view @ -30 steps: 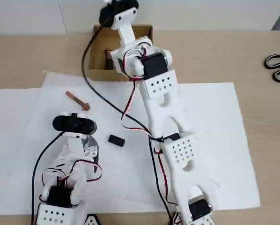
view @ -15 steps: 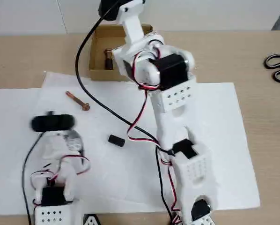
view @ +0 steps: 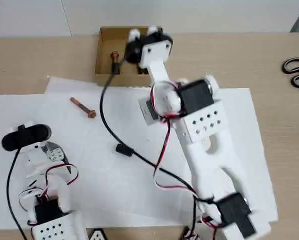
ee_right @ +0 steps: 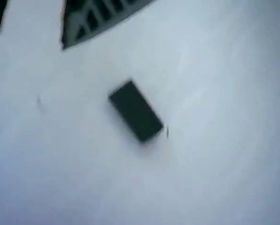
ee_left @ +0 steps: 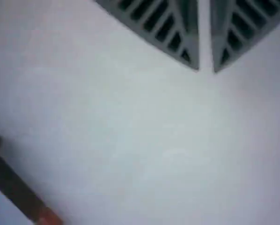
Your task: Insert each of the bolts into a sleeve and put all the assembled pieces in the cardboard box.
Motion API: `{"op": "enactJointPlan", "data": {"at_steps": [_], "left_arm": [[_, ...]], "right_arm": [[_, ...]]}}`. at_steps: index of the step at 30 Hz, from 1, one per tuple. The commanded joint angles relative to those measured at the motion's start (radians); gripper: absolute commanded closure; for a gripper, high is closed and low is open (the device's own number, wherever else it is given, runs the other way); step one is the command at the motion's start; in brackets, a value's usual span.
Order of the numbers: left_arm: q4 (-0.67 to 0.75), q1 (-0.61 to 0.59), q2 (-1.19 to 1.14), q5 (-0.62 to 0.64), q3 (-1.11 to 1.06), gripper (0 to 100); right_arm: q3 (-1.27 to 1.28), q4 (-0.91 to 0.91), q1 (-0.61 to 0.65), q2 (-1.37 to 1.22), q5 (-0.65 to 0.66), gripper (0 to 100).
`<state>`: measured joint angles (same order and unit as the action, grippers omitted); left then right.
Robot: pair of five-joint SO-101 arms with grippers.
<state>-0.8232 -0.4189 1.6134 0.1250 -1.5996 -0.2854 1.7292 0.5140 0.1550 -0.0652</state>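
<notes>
Near left, over the white paper (view: 19, 107): left gripper (ee_left: 206, 66), fingers all but closed, holds nothing. Right of centre: right gripper (ee_right: 32, 33), fingers parted, grips nothing. Between them, flat on the paper: 1 black sleeve (view: 123, 149). Farther left: 1 loose bolt (view: 83, 107). Inside the far cardboard box (view: 107, 79): sleeved bolts (view: 114, 62).

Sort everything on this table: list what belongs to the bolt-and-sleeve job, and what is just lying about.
Belongs to the job:
- loose bolt on the paper
- black sleeve on the paper
- cardboard box
- assembled pieces lying in the box

Just lying about:
- scissors at the table's far edge
- white paper sheets under the parts
</notes>
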Motion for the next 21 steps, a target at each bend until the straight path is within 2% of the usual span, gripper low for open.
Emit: {"op": "enactJointPlan", "data": {"at_steps": [1,5,10,14,21], "left_arm": [[0.049,-0.034,0.008,-0.002,0.041,100],[0.060,-0.040,0.008,-0.006,0.022,100],[0.057,-0.043,0.009,-0.009,0.010,100],[0.057,-0.043,0.009,-0.009,0.001,100],[0.012,-0.041,0.009,-0.008,-0.005,100]], "right_arm": [[0.163,-0.047,0.005,0.105,-0.009,91.5],[0.354,-0.182,0.007,0.170,0.015,91.5],[0.624,-0.404,0.065,0.239,0.172,91.5],[0.775,-0.538,0.122,0.252,0.245,91.0],[0.832,-0.650,0.136,0.249,0.256,70.9]]}}
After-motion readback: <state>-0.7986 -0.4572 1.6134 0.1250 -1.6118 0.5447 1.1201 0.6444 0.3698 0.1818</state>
